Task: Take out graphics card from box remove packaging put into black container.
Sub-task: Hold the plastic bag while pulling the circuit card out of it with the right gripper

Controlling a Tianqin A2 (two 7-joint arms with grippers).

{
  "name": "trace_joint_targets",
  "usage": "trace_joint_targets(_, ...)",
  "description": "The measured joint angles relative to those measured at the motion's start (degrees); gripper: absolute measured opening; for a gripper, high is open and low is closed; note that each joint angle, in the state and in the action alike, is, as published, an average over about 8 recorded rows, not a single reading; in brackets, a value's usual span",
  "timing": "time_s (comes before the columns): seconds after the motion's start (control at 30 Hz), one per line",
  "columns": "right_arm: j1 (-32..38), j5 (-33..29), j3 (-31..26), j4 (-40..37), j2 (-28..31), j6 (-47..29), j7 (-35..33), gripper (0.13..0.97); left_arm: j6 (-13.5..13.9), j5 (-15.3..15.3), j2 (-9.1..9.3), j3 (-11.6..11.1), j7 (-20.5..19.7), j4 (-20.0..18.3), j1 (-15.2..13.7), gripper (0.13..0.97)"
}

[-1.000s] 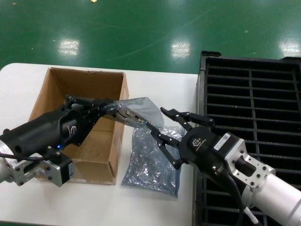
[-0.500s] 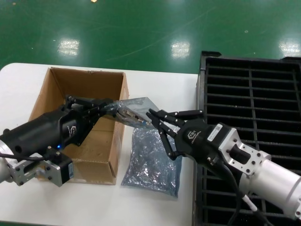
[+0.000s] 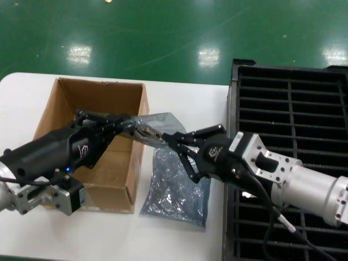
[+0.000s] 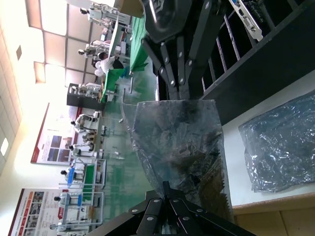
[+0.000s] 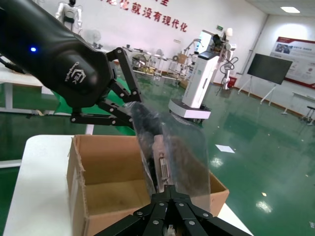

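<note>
The graphics card (image 3: pixel 149 132), still inside its translucent packaging (image 3: pixel 167 121), hangs in the air over the right wall of the brown box (image 3: pixel 65 103). My left gripper (image 3: pixel 129 126) is shut on the packaging's box-side end; in the left wrist view its fingertips (image 4: pixel 167 189) pinch the packaging (image 4: pixel 182 147). My right gripper (image 3: pixel 167 139) is shut on the packaging's other edge. In the right wrist view the card's silver bracket (image 5: pixel 161 164) shows through the packaging beyond my right gripper (image 5: pixel 170 190). The black container (image 3: pixel 293 109) stands to the right.
An empty crinkly bag (image 3: pixel 175 187) lies on the white table (image 3: pixel 190 92) between box and container. The left wrist view shows other cards (image 4: pixel 246 14) standing in the container's slots. The table's near edge is close below the box.
My right gripper has moved left toward the card and gone from partly open to shut on the packaging's edge. My left arm and the bagged card have stayed still.
</note>
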Motion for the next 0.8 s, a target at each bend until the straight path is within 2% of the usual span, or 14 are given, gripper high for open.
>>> trace_joint_targets(0.4,6.36,1.13,-2.67,-5.12,-1.26,-3.74,-1.82,0.136,0.00,0.00,0.00,0.00,0.00,0.00,0.00,0.140)
trace_joint_targets(0.67,7.26,2.32,-3.49,-5.31,-1.17,-5.22,-1.78,0.153,0.00,0.00,0.00,0.00,0.00,0.00,0.00,0.140)
trace_joint_targets(0.8,7.19,2.54,-3.71,-5.27,-1.12,-5.20,-2.00,0.194,0.00,0.00,0.00,0.00,0.00,0.00,0.00,0.140)
